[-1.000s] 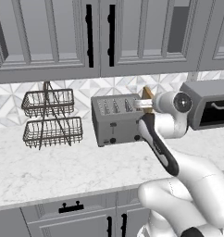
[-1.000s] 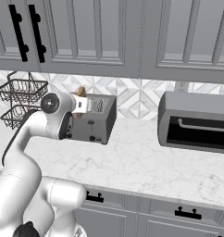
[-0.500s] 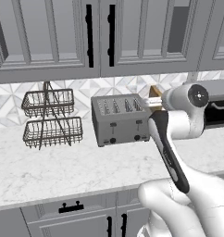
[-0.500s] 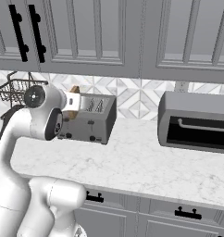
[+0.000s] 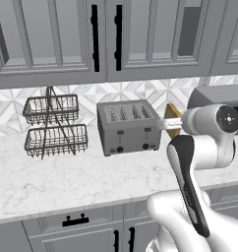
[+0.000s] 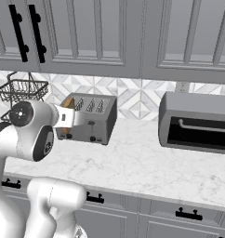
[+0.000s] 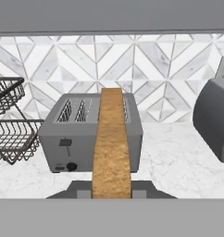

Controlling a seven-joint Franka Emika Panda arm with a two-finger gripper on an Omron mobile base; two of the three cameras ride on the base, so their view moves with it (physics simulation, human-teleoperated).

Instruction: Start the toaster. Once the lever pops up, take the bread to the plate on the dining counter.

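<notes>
Hand view: the thin golden-tan bread slice with its brown crust (image 7: 112, 146) stands edge-on between the narrowly parted jaws of the two-finger gripper (image 7: 112, 190), pinched and carried in the air, clear of the boxy grey metal four-slot toaster (image 7: 93, 132) behind it. Its long axis runs straight out from the jaws, toward the toaster, so I judge the hand must turn away to find the plate. No brand, label or writing is readable.

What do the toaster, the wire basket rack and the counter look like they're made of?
The toaster: looks like matte grey metal, judging by its boxy flat panels with a faint sheen. The basket rack: thin dark wire, since the wall shows through its open mesh. The counter: looks like polished white marble with grey veining, though in this rendering it could be laminate.
</notes>
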